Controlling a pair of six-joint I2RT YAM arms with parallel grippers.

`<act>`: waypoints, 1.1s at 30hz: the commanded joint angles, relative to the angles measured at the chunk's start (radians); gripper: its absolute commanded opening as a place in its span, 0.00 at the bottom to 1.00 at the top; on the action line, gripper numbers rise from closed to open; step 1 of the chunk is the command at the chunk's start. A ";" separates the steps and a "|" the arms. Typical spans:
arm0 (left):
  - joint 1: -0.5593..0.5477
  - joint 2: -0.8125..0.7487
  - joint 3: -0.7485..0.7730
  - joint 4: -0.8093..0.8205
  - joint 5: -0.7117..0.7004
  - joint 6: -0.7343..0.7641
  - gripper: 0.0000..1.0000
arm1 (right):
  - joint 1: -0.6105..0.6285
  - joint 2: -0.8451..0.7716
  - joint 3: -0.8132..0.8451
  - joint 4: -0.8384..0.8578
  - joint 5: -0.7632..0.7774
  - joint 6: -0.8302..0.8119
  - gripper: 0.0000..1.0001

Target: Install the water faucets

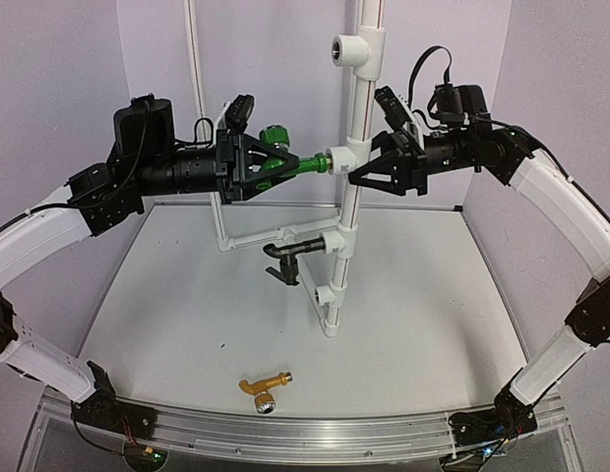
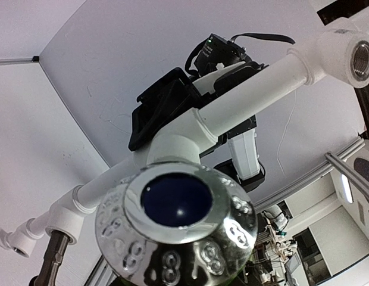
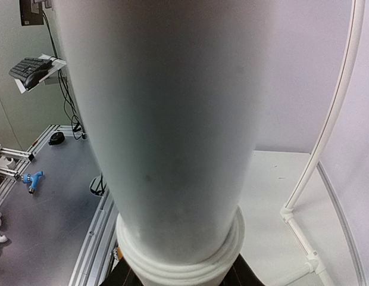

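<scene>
My left gripper (image 1: 277, 165) is shut on the green faucet (image 1: 285, 162) and holds it level. The faucet's threaded end meets the middle tee fitting (image 1: 338, 160) on the upright white pipe (image 1: 356, 103). In the left wrist view its silver-capped knob (image 2: 175, 220) fills the bottom and hides my fingers. My right gripper (image 1: 358, 169) is closed round the white pipe (image 3: 172, 119) beside that tee, from the right. The black faucet (image 1: 285, 258) sits screwed into a lower tee. The golden-orange faucet (image 1: 262, 387) lies on the table near the front edge.
An open upper tee (image 1: 348, 46) sits high on the pipe stand. A thin white pipe (image 1: 200, 88) rises at the back and joins the stand low down. An aluminium rail (image 1: 315, 431) runs along the near edge. Walls close in on both sides.
</scene>
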 commanded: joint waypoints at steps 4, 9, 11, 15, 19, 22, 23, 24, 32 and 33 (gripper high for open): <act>-0.017 0.041 0.046 0.059 0.065 -0.123 0.00 | 0.039 0.001 -0.012 0.064 0.024 -0.001 0.00; -0.017 0.041 0.047 0.049 0.063 -0.089 0.00 | 0.044 0.001 -0.018 0.063 0.025 -0.005 0.00; -0.017 0.029 0.027 0.067 0.059 -0.037 0.00 | 0.045 0.002 -0.020 0.062 0.019 -0.002 0.00; -0.020 0.004 0.012 0.023 0.014 0.147 0.00 | 0.047 0.001 -0.018 0.063 0.000 0.013 0.00; -0.022 0.011 0.030 -0.035 -0.031 0.282 0.00 | 0.048 0.001 -0.016 0.063 -0.017 0.029 0.00; -0.028 0.037 0.045 -0.054 -0.014 0.364 0.00 | 0.051 0.001 -0.016 0.062 -0.021 0.037 0.00; -0.032 0.045 0.050 -0.060 -0.010 0.394 0.00 | 0.051 0.002 -0.015 0.062 -0.022 0.040 0.00; -0.036 0.051 0.055 -0.066 -0.010 0.429 0.00 | 0.052 0.003 -0.014 0.063 -0.023 0.042 0.00; -0.104 0.088 0.140 -0.205 -0.150 0.730 0.00 | 0.054 0.009 -0.021 0.061 -0.019 0.050 0.00; -0.110 0.088 0.141 -0.211 -0.159 0.775 0.00 | 0.055 0.009 -0.023 0.062 -0.020 0.051 0.00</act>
